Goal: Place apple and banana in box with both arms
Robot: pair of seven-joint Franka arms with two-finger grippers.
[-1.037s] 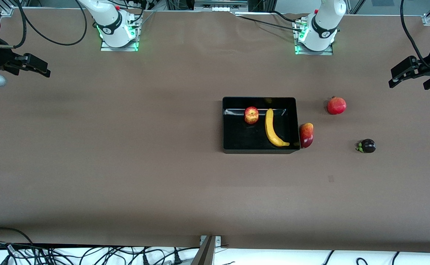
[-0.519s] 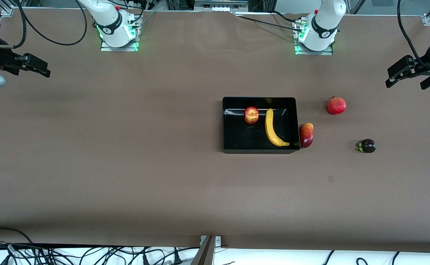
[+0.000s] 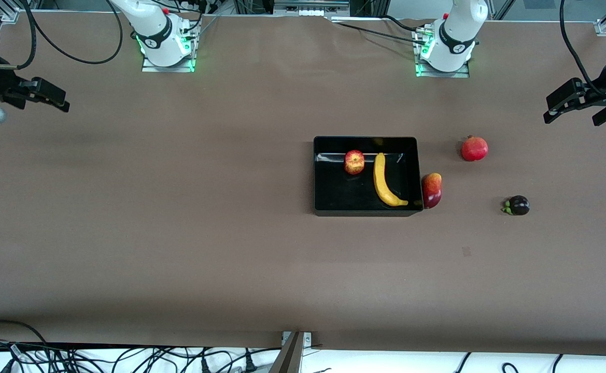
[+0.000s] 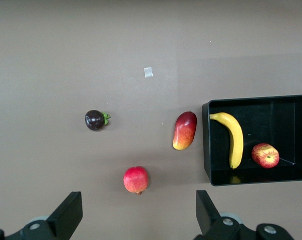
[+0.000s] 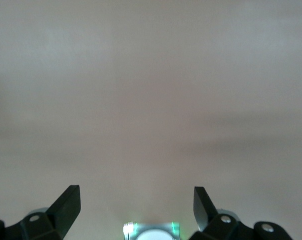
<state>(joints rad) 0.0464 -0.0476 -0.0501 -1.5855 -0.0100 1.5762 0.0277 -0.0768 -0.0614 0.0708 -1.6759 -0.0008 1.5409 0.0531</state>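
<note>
The black box [image 3: 317,176] stands mid-table. The apple [image 3: 354,162], red mottled with yellow, lies in it beside the yellow banana [image 3: 383,180]. All three also show in the left wrist view: box [image 4: 207,145], apple [image 4: 265,155], banana [image 4: 233,137]. My left gripper [image 3: 575,109] is open and empty, up at the left arm's end of the table; its jaws frame the view [image 4: 138,212]. My right gripper [image 3: 48,95] is open and empty, up at the right arm's end; its view [image 5: 136,205] shows bare table and an arm's base at the bottom edge.
A dark-red and orange mango-like fruit [image 3: 432,190] lies against the box's outer wall on the left arm's side. A red pomegranate [image 3: 474,148] and a dark purple mangosteen [image 3: 517,205] lie toward the left arm's end. A small pale patch [image 3: 466,251] marks the table.
My left gripper has drifted only slightly. My right gripper has shifted a little too. The fruit and box have not moved.
</note>
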